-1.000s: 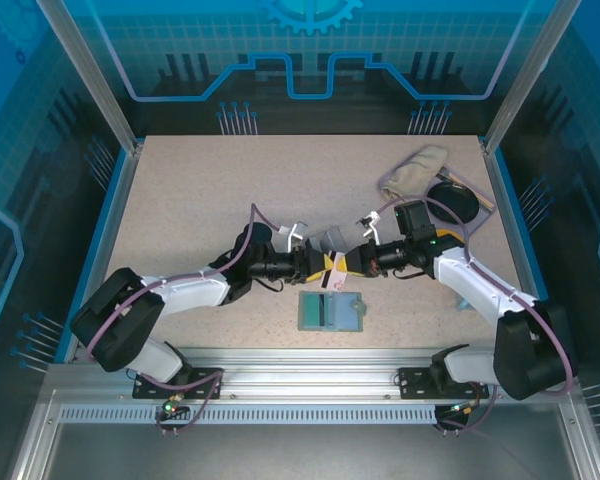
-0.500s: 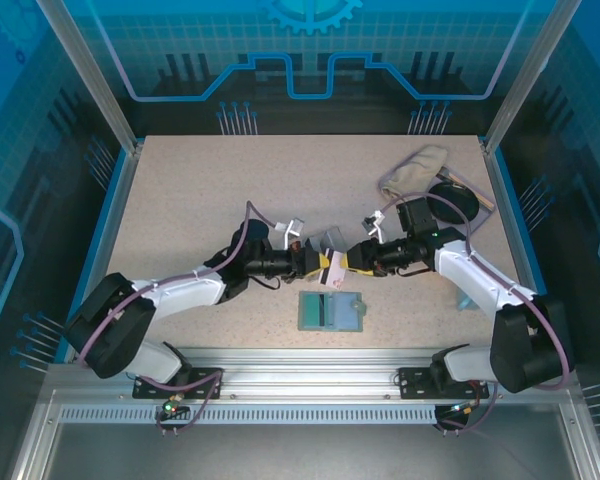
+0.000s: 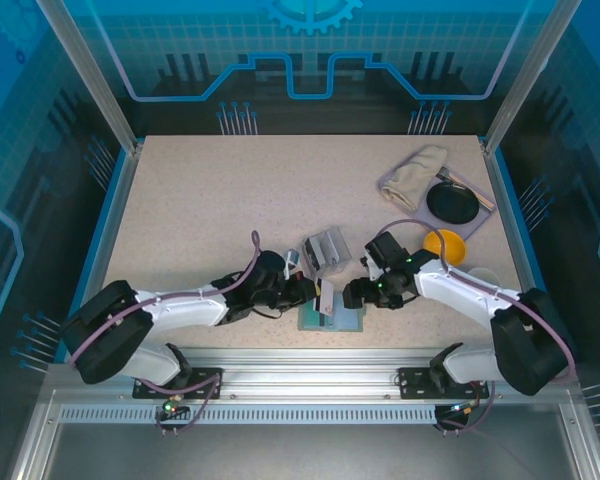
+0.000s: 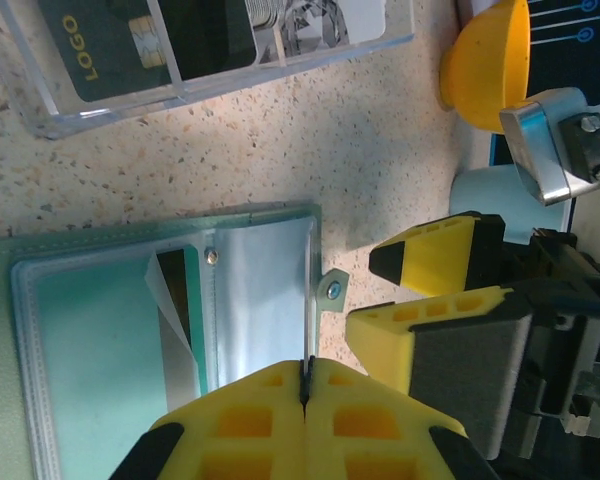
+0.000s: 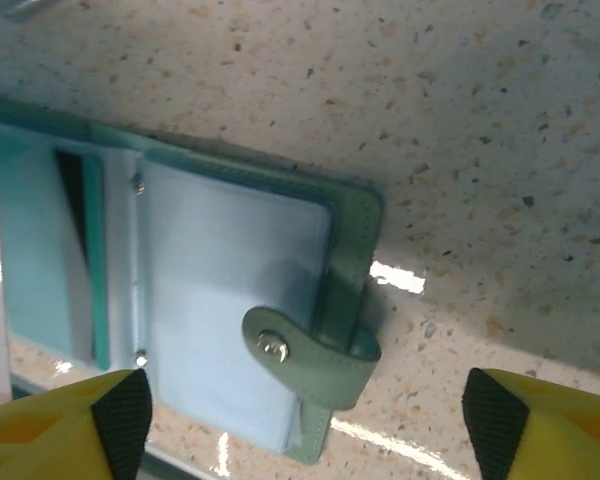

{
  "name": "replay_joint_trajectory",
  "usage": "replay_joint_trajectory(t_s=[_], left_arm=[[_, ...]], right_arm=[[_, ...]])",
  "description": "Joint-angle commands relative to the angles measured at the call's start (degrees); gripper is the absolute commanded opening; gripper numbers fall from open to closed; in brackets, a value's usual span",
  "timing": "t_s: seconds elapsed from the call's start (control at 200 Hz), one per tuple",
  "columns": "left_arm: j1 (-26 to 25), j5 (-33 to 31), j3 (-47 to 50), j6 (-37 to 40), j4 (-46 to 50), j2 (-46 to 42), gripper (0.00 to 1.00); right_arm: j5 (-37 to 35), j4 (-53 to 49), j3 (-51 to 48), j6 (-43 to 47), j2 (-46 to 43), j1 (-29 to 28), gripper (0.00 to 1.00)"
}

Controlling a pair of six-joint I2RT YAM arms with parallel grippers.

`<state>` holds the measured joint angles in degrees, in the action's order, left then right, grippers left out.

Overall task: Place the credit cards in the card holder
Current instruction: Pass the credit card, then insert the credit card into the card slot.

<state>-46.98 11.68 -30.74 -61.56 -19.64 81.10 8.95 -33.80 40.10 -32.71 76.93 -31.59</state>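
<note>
Left tool (image 3: 316,298) was clenched on a pale credit card (image 3: 327,293), which stood on edge right over the card holder (image 3: 345,320). Right tool (image 3: 353,296) was released, fingers (image 5: 65,425) wide apart with nothing between them, low over the holder's right half and just beside my left tool.

Card holder lay open and flat on the surface (image 3: 200,200), close to the near edge, between my two tools. Tight spot: clear box (image 3: 323,250) sat just behind the holder with a dark card (image 4: 110,45) marked "LOGO" inside. Yellow bowl (image 3: 445,243) was near my right arm. Cloth (image 3: 415,170) and black disc (image 3: 452,203) sat toward the far right corner. Left and far-middle surface was open.

Holder was teal-green inside with clear pockets. One pocket showed a dark strip (image 4: 175,290). Snap strap (image 5: 300,355) hung off its right edge.
</note>
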Motion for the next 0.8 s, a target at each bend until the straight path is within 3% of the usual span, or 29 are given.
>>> replay_joint_trajectory(t_s=[0.0,0.485,0.79], left_arm=[[-1.29,-3.05,0.75,-0.3,-1.7,2.69,0.0],[-3.56,-2.83,3.46,-1.84,-13.68,9.93,0.0],[-5.18,-3.93,3.4,-3.09,-16.3,14.3,0.0]], right_arm=[[-2.12,2.11,-0.46,-1.66,2.44,-1.28,0.78],[-2.84,6.32,-2.74,-1.39,6.8,-1.49,0.45],[-1.57,8.61,-3.73,-1.48,8.66,-1.41,0.33]])
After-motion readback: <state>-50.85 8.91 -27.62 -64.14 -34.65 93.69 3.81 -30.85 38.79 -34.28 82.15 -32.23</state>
